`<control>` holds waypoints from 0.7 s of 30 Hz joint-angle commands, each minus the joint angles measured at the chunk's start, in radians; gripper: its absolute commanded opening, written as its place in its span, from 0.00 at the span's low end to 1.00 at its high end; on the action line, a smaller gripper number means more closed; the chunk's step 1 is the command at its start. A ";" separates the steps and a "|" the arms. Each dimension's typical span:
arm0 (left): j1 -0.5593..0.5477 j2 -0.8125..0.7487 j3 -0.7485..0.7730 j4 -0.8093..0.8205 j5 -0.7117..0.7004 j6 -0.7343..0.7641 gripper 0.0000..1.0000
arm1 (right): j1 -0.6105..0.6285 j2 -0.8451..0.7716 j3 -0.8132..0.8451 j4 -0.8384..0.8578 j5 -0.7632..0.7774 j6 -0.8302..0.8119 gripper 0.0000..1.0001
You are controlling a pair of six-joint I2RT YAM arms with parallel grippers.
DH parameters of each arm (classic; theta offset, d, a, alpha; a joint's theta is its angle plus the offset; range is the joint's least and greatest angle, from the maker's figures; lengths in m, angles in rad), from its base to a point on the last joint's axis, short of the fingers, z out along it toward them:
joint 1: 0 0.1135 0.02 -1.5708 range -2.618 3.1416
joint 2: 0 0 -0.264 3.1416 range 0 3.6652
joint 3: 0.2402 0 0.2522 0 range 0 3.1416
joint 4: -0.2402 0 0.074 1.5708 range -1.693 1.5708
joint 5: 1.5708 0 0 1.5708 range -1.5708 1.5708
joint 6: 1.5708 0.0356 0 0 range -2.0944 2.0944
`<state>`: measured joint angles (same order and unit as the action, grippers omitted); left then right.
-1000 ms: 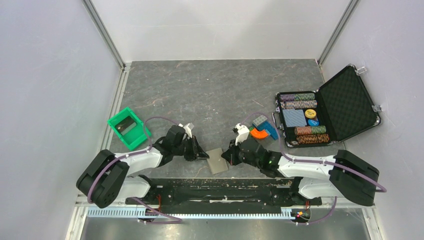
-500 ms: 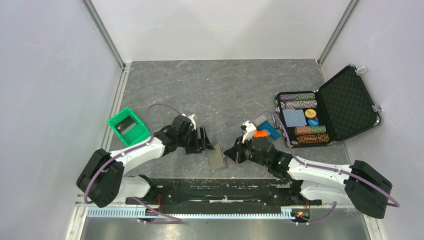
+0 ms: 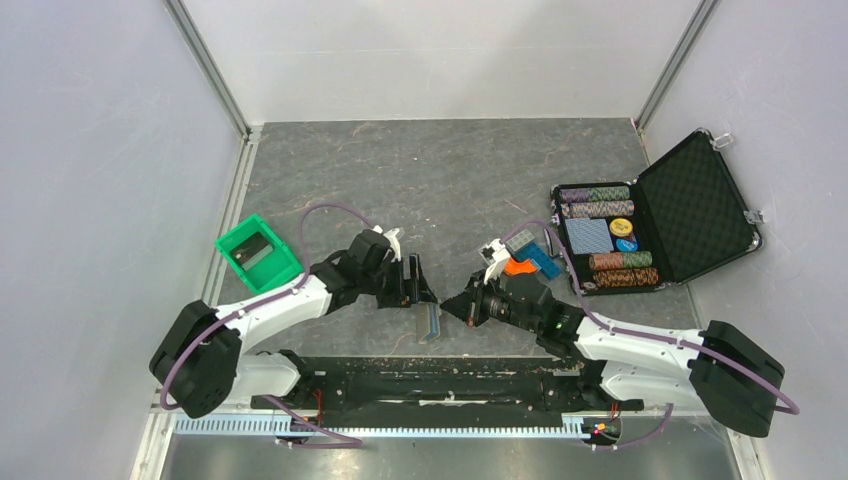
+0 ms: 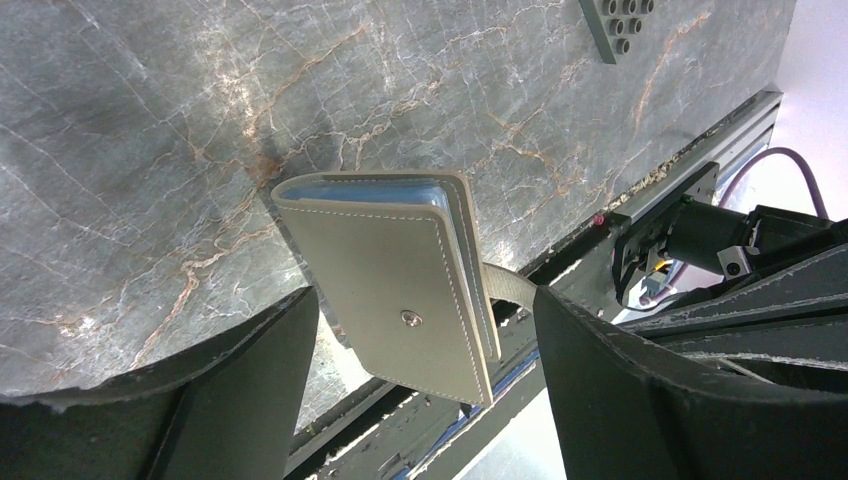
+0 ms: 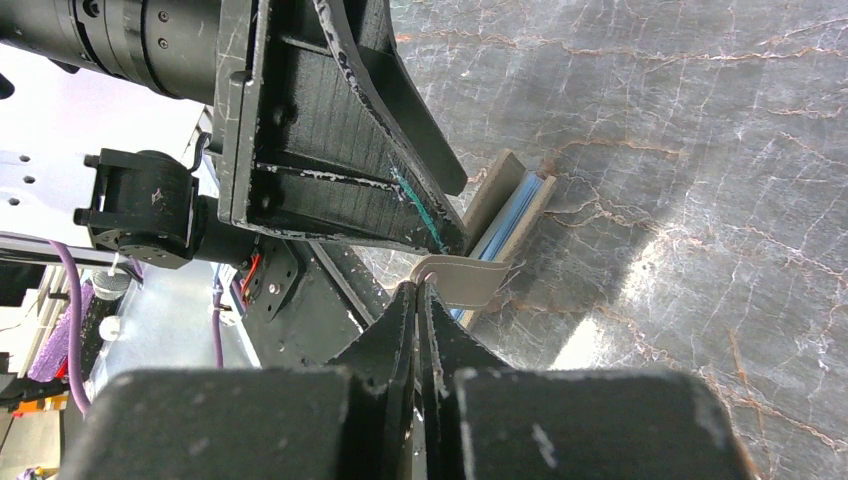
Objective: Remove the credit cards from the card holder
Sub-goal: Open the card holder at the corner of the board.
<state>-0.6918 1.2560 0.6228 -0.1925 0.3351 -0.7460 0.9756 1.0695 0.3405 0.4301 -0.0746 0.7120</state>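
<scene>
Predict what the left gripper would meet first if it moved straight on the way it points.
Probably the folded taupe card holder, held up by its strap just beyond the left gripper's open fingertips; depth is unclear.

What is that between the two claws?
The card holder, held up: the shut right gripper pinches its strap, the left gripper stands open in front of it. Clearest in the top view.

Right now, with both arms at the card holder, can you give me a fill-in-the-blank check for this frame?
1. The right claw is pinched shut on the ___ of the card holder.
2. The left claw stands ___, both fingers just short of the card holder, not touching it.
3. The green bin sits on the ___ arm's side of the table.
Missing words: strap; open; left.
</scene>
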 commanded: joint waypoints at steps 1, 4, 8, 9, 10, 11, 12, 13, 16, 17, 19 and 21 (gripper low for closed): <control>-0.005 0.016 0.036 -0.030 -0.008 0.039 0.78 | -0.003 -0.036 0.021 0.044 0.012 0.011 0.00; -0.005 0.016 0.036 -0.056 -0.023 0.053 0.71 | -0.002 -0.049 0.017 0.034 0.024 0.007 0.00; -0.005 0.003 0.056 -0.140 -0.097 0.071 0.64 | -0.003 -0.061 0.023 -0.033 0.066 -0.021 0.00; -0.005 -0.003 0.060 -0.155 -0.117 0.076 0.63 | -0.003 -0.065 0.023 -0.055 0.080 -0.032 0.00; -0.005 -0.010 0.065 -0.172 -0.137 0.078 0.63 | -0.003 -0.069 0.021 -0.072 0.106 -0.039 0.00; -0.005 -0.019 0.067 -0.186 -0.152 0.080 0.62 | -0.002 -0.076 0.014 -0.083 0.120 -0.044 0.00; -0.005 -0.027 0.067 -0.196 -0.174 0.083 0.61 | -0.002 -0.081 0.006 -0.094 0.133 -0.046 0.00; -0.005 -0.032 0.065 -0.204 -0.189 0.084 0.60 | -0.004 -0.083 -0.002 -0.099 0.138 -0.049 0.00; -0.005 -0.028 0.064 -0.227 -0.228 0.093 0.57 | -0.007 -0.079 -0.019 -0.113 0.142 -0.059 0.00; -0.005 -0.021 0.065 -0.236 -0.233 0.097 0.56 | -0.008 -0.080 -0.026 -0.114 0.142 -0.059 0.00; -0.005 -0.008 0.075 -0.267 -0.264 0.101 0.55 | -0.009 -0.082 -0.038 -0.117 0.145 -0.060 0.00; -0.005 -0.002 0.081 -0.301 -0.302 0.104 0.53 | -0.012 -0.088 -0.050 -0.126 0.158 -0.062 0.00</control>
<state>-0.6926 1.2472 0.6594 -0.4236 0.1307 -0.6949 0.9703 1.0027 0.3130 0.3141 0.0429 0.6685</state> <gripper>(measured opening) 0.542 0.006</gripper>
